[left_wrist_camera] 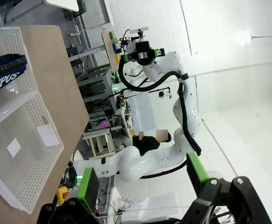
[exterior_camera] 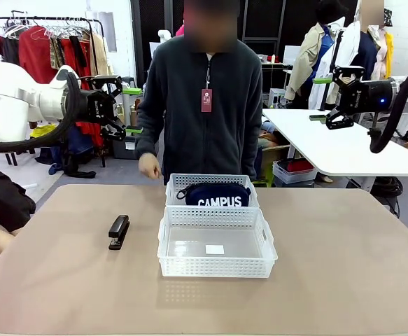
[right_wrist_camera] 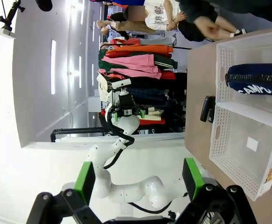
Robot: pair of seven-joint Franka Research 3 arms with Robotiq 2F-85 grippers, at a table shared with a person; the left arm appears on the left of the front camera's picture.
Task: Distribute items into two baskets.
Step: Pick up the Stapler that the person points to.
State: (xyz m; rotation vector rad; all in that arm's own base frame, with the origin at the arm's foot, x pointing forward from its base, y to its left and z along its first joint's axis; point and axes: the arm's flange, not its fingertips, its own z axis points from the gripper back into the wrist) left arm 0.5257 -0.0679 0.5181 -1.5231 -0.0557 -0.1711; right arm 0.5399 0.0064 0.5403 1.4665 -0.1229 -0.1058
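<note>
Left of centre, black desk stapler (exterior_camera: 118,232) lay on bare tan table (exterior_camera: 343,266), apart from white lattice plastic baskets (exterior_camera: 216,267). Upper corners: left gripper (exterior_camera: 133,110) and right gripper (exterior_camera: 320,99) hung raised, spread wide, apparently empty.

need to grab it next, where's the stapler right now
In the front view the stapler lies on the table, to the robot's left of the near basket, not touching it.

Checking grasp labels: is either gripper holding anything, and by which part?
Nothing is held. The left gripper and right gripper are open, up off the table; the stapler lies on the table and the pouch sits in the far basket.
</note>
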